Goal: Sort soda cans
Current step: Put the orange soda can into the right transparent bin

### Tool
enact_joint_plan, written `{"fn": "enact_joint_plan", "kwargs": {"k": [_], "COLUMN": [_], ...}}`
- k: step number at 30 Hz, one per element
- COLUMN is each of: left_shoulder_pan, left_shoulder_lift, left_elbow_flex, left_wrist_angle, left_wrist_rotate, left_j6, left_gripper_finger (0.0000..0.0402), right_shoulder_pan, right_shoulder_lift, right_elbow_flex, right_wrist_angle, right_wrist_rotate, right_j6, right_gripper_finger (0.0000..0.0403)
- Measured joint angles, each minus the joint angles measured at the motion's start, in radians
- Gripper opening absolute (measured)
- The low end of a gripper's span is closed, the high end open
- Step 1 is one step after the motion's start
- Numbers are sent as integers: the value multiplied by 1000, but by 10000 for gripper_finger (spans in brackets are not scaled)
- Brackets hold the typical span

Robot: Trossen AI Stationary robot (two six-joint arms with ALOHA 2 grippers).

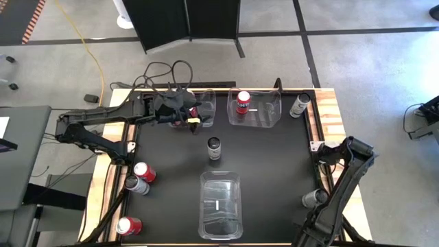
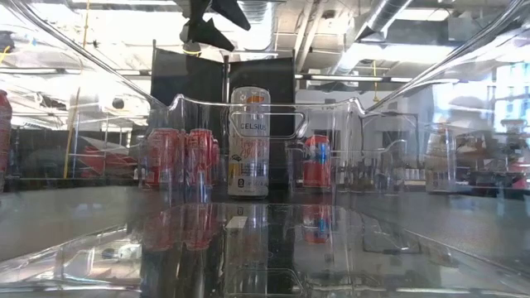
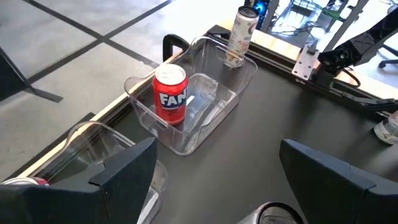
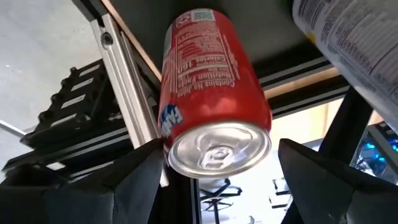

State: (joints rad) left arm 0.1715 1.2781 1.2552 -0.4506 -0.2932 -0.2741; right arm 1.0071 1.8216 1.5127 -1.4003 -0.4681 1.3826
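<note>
On the desk point(image 1: 267, 158): soda cans, scattered. One red can point(image 1: 243, 101) stood in the far clear bin point(image 1: 271, 116); more red cans showed in a second far bin point(image 1: 208, 103) under the left gripper point(image 1: 180, 113), fingers wide, holding nothing. One pale can point(image 1: 215, 148) stood mid-desk; others waited at the edges point(image 1: 139, 177). Near bin point(image 1: 221, 206) apparently unfilled. Sorting judged early; most cans remained. The right gripper point(image 4: 214, 180), fingers wide, framed a red can point(image 4: 211, 93) seen only in its wrist view. The low view alone showed the pale can's lettering point(image 2: 248, 142).
</note>
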Motion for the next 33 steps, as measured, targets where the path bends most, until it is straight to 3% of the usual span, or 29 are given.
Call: {"fn": "enact_joint_plan", "kwargs": {"k": [14,22,33], "left_shoulder_pan": [0,0,0], "left_shoulder_lift": [0,0,0], "left_elbow_flex": [0,0,0], "left_wrist_angle": [1,0,0], "left_wrist_rotate": [0,0,0], "left_j6": [-42,-54,-55], "left_gripper_finger": [336,336,336], "right_shoulder_pan": [12,47,45], "right_shoulder_lift": [36,36,37], "right_elbow_flex": [-23,-72,-75], "right_wrist_angle": [29,52,77], "right_wrist_rotate": [45,-52,-56], "right_j6": [11,27,22], "right_gripper_finger": [332,332,332]}}
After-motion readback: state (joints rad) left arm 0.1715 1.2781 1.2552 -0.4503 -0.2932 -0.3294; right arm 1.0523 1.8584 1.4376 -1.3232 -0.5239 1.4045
